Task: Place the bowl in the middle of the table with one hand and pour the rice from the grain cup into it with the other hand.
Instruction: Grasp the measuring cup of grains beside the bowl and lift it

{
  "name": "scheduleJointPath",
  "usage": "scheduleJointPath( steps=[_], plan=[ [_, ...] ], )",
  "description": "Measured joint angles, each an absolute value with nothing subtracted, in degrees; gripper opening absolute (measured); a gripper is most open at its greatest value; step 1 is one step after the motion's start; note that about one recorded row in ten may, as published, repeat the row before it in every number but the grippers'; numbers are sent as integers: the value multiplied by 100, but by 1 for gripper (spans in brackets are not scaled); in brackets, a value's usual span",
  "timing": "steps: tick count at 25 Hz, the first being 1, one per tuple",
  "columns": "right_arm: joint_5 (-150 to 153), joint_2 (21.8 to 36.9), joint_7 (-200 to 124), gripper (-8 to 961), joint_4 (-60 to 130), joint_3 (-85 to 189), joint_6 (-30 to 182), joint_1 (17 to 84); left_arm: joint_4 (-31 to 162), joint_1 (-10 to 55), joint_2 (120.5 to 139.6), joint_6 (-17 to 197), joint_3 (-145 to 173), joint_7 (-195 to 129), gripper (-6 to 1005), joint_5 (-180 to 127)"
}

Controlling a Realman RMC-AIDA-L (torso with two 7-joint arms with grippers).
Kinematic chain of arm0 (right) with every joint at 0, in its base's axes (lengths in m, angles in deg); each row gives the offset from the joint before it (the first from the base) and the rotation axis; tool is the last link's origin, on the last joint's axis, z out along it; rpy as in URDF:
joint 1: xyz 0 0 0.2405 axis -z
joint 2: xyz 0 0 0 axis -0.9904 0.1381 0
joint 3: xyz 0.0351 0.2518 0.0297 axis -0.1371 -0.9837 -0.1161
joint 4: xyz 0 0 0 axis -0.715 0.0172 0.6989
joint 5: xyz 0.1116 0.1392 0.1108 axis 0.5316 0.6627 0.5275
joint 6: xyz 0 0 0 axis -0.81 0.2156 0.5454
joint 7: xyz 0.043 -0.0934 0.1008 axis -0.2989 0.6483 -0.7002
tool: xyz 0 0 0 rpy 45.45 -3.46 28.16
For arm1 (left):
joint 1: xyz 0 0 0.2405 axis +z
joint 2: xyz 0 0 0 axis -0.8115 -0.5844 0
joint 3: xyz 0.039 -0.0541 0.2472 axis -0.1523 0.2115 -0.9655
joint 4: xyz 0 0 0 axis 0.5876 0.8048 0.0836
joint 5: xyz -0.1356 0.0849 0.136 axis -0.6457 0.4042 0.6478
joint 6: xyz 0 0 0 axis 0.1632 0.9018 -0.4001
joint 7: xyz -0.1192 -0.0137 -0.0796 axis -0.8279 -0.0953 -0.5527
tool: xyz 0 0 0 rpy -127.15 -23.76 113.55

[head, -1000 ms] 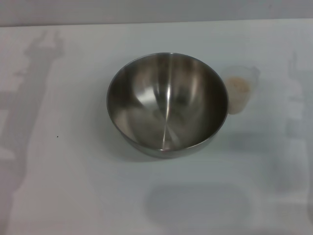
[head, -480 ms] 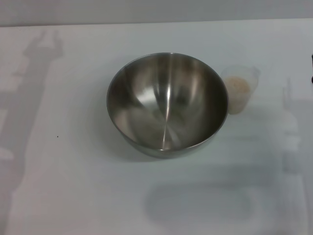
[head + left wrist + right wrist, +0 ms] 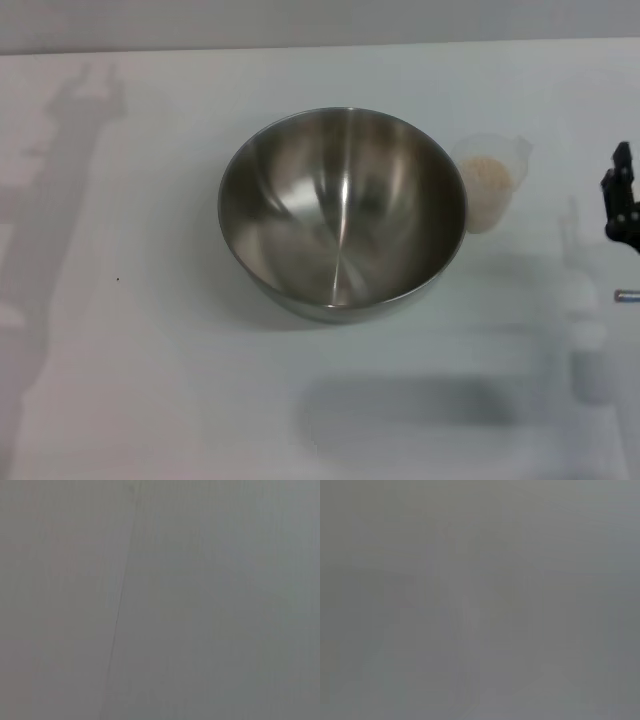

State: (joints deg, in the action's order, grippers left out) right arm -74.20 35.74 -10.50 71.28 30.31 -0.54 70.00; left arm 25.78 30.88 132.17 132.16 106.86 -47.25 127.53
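Note:
The stainless-steel bowl sits empty near the middle of the white table in the head view. The clear grain cup stands upright just to the right of the bowl, with pale rice inside it. My right gripper shows as a dark part at the right edge of the head view, to the right of the cup and apart from it. My left gripper is out of view; only its shadow falls on the table at the left. Both wrist views show only plain grey surface.
Arm shadows fall on the table at the left and right. A small dark speck lies left of the bowl. The table's far edge runs along the top.
My right gripper has come into view at the right edge, moving in towards the cup. The bowl and the cup have not moved.

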Motion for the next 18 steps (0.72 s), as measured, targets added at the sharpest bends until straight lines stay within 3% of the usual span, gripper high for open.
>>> scheduleJointPath(
  steps=[18],
  plan=[
    [-7763,3537,-2345,586,6192,3259,345,6924,2583,3140,13182,13248,10686,-4724,327,12752]
  ],
)
